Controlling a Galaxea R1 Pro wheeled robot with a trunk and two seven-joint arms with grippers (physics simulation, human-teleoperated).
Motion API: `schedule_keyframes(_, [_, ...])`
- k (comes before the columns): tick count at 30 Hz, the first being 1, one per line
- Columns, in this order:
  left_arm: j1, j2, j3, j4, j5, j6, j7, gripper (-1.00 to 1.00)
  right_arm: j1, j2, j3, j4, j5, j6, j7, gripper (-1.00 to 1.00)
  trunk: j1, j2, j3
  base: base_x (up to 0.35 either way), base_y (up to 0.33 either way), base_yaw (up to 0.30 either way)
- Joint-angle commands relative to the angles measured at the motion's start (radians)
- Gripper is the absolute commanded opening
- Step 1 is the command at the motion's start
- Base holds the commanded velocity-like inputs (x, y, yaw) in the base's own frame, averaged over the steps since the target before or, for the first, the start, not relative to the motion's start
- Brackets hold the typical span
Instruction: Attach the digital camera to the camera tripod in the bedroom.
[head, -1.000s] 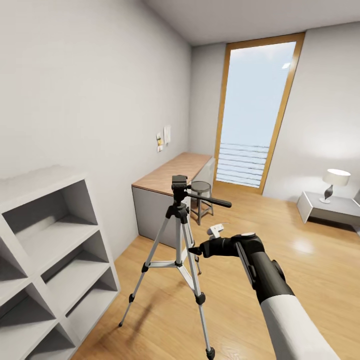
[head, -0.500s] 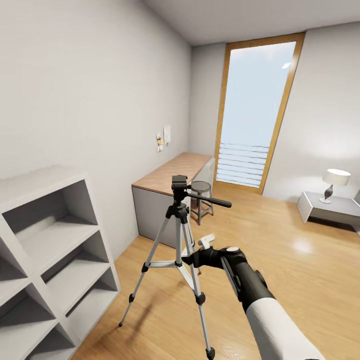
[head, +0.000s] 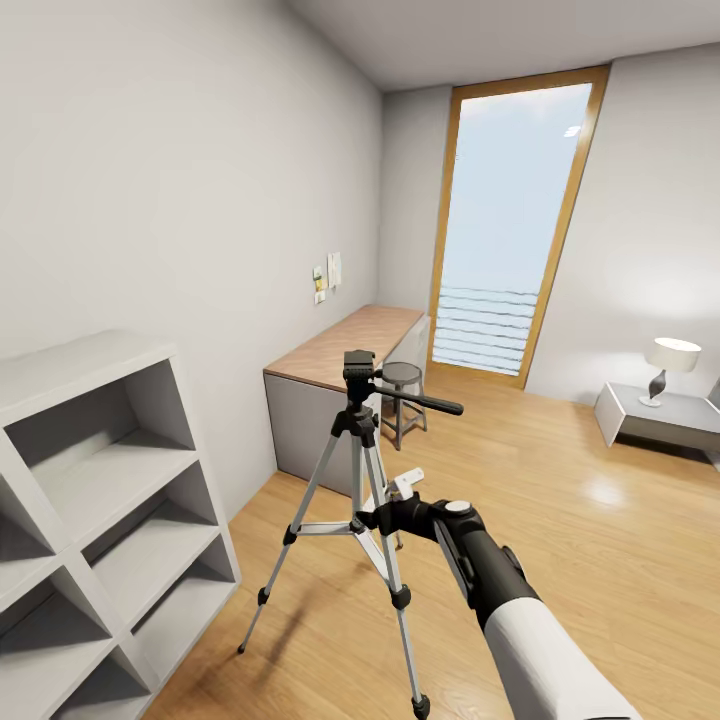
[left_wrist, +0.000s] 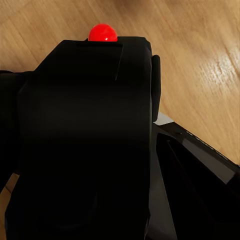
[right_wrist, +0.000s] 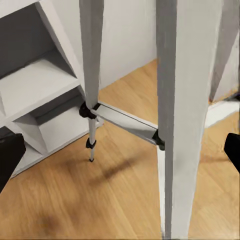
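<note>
Closest, pressed against the left wrist lens: the digital camera (left_wrist: 85, 135), a black block with a red dot on top, edges cut off by the frame, held between the left gripper's dark fingers (left_wrist: 200, 170) over wood floor (left_wrist: 200, 55). Next, in the head view, the right gripper (head: 372, 519) reaching to the camera tripod (head: 358, 480) near its centre column, fingertips hidden behind a leg; seen from the right wrist, black fingertips (right_wrist: 10, 155) set wide apart either side of a grey leg, grasping nothing. Beyond, standing on the plank floor beside the white cube shelf (head: 90, 480), tripod head bare, pan handle pointing right. Farther off: desk (head: 340, 350), stool (head: 402, 385) partly hidden, tall window (head: 510, 220), lamp (head: 668, 365).
</note>
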Motion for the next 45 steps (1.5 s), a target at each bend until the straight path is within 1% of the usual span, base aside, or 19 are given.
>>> schedule_keyframes(1, [-0.001,0.001,-0.008,-0.003,0.007,-0.004,0.006,-1.0,-0.002,0.0,-0.002,0.014,-0.016,-0.024,-0.06,1.0,0.001,-0.002,-0.002,0.0,0.0,0.0])
schedule_keyframes(2, [-0.001,0.001,-0.008,-0.003,0.007,-0.004,0.006,-1.0,-0.002,0.0,-0.003,0.021,-0.025,-0.03,-0.076,1.0,0.001,-0.002,-0.002,0.0,0.0,0.0])
schedule_keyframes(3, [0.0,0.001,-0.008,-0.003,0.007,-0.004,0.006,-1.0,-0.004,0.0,-0.003,0.038,-0.048,-0.044,-0.104,1.0,0.001,-0.002,-0.002,0.0,0.0,0.0])
schedule_keyframes(5, [-0.001,0.0,-0.008,-0.002,0.006,-0.004,0.006,-1.0,-0.028,-0.001,-0.003,0.118,-0.11,-0.091,-0.145,1.0,0.001,-0.002,-0.002,0.0,0.0,0.0])
schedule_keyframes(6, [-0.001,0.001,-0.008,-0.002,0.006,-0.004,0.006,-1.0,-0.046,0.0,-0.003,0.153,-0.123,-0.109,-0.152,1.0,0.001,-0.002,-0.002,0.0,0.0,0.0])
schedule_keyframes(7, [-0.001,0.001,-0.008,-0.002,0.006,-0.004,0.006,-1.0,-0.055,0.0,-0.003,0.171,-0.129,-0.117,-0.155,1.0,0.001,-0.002,-0.002,0.0,0.0,0.0])
schedule_keyframes(8, [-0.001,0.001,-0.008,-0.003,0.006,-0.005,0.006,-1.0,-0.088,0.0,-0.003,0.245,-0.141,-0.149,-0.161,1.0,0.001,-0.002,-0.002,0.0,0.0,0.0])
schedule_keyframes(11, [-0.001,0.0,-0.008,-0.003,0.006,-0.005,0.006,-1.0,-0.111,0.0,-0.003,0.306,-0.146,-0.189,-0.165,1.0,0.001,-0.002,-0.002,0.0,0.0,0.0])
schedule_keyframes(14, [-0.001,0.001,-0.008,-0.003,0.005,-0.005,0.006,-1.0,-0.119,0.0,-0.003,0.328,-0.148,-0.213,-0.166,1.0,0.001,-0.002,-0.002,0.0,0.0,0.0])
schedule_keyframes(21, [-0.001,0.001,-0.008,-0.004,0.005,-0.005,0.006,-1.0,-0.131,0.0,-0.003,0.338,-0.15,-0.228,-0.179,1.0,0.001,-0.002,-0.002,0.0,0.0,0.0])
schedule_keyframes(25, [-0.001,0.001,-0.008,-0.003,0.005,-0.005,0.006,-1.0,-0.15,0.0,-0.003,0.343,-0.151,-0.262,-0.215,1.0,0.001,-0.002,-0.002,0.0,0.0,0.0])
schedule_keyframes(28, [-0.001,0.001,-0.008,-0.003,0.005,-0.005,0.006,-1.0,-0.154,0.0,-0.003,0.344,-0.151,-0.276,-0.241,1.0,0.001,-0.002,-0.002,0.0,0.0,0.0])
schedule_keyframes(31, [-0.001,0.001,-0.008,-0.005,0.005,-0.006,0.006,-1.0,-0.156,0.0,-0.002,0.345,-0.15,-0.285,-0.259,1.0,0.001,-0.002,-0.002,0.0,0.0,0.0])
schedule_keyframes(38, [-0.001,-0.001,-0.008,-0.007,0.005,-0.007,0.006,-1.0,-0.156,0.0,0.003,0.345,-0.146,-0.287,-0.264,1.0,0.001,-0.002,-0.002,0.0,0.0,0.0])
schedule_keyframes(45, [-0.001,-0.001,-0.008,-0.007,0.005,-0.007,0.006,-1.0,-0.155,0.0,0.013,0.343,-0.138,-0.275,-0.241,1.0,0.001,-0.002,-0.002,0.0,0.0,0.0])
